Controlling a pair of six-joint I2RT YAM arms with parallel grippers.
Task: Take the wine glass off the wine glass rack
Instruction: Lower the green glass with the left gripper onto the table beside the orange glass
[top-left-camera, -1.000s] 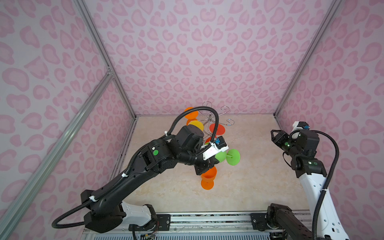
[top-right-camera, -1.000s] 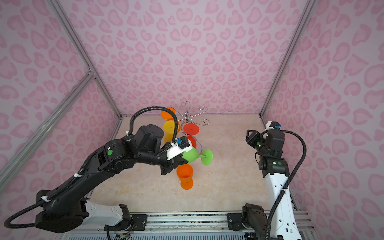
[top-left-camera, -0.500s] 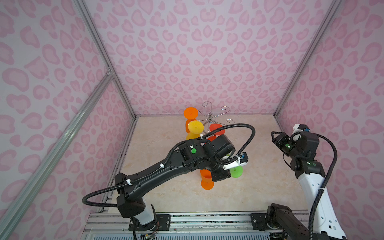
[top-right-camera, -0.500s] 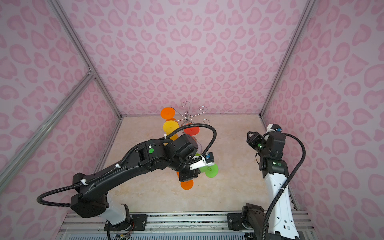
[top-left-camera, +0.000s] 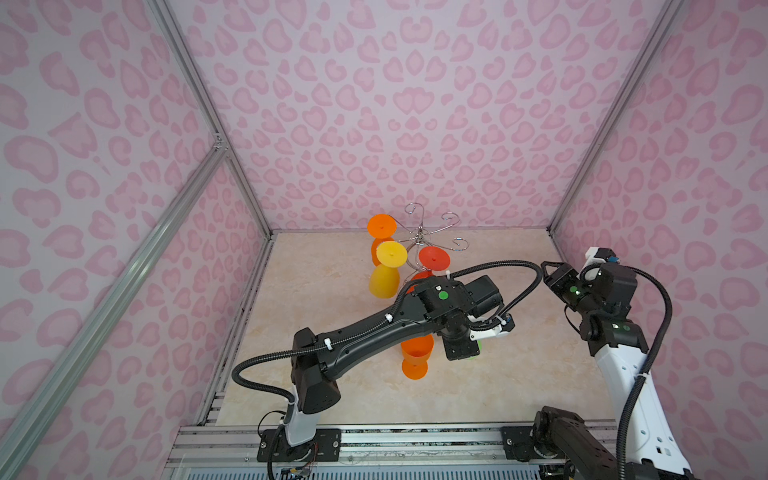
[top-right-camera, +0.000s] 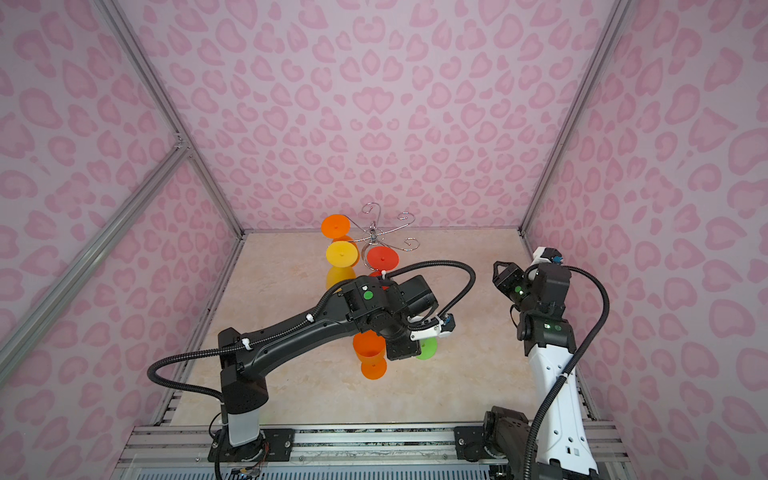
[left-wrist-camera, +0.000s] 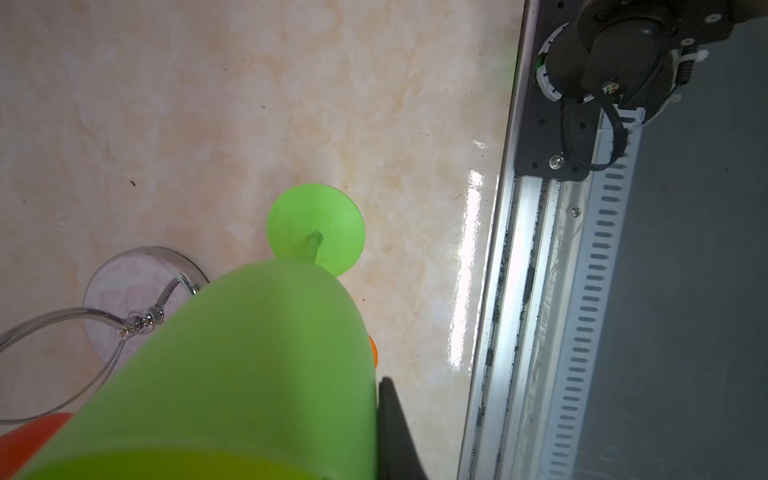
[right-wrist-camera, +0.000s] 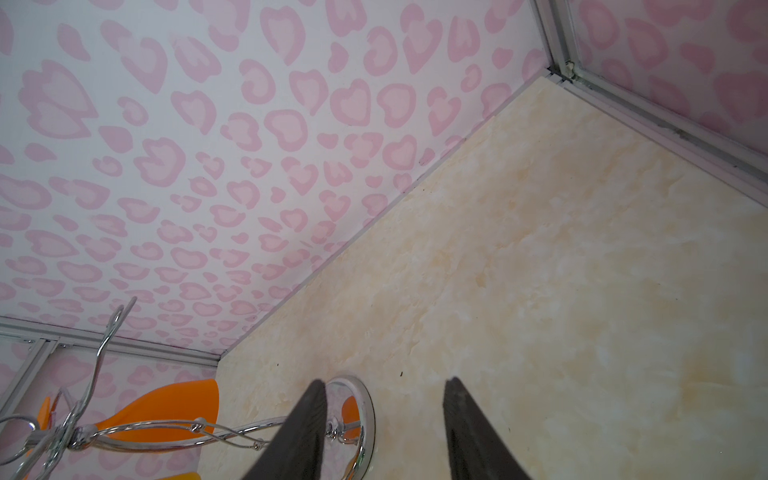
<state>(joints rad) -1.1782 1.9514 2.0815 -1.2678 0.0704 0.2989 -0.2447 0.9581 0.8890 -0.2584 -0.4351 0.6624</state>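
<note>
Riding in the left jaws, which are clamping its bowl, the green glass (top-right-camera: 426, 348) is now hanging low over the near middle of the counter (top-right-camera: 457, 386), just right of a standing orange glass (top-right-camera: 368, 353). A second ago it was higher, nearer the rack (top-right-camera: 374, 237). It is clear of its hook, so I judge only the set-down is remaining. The right jaws are waiting apart and empty at the right.

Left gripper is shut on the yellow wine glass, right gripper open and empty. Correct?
No: the left gripper holds the green wine glass, as the left wrist view shows. The yellow wine glass hangs on the wine glass rack. The right gripper is open and empty.
</note>
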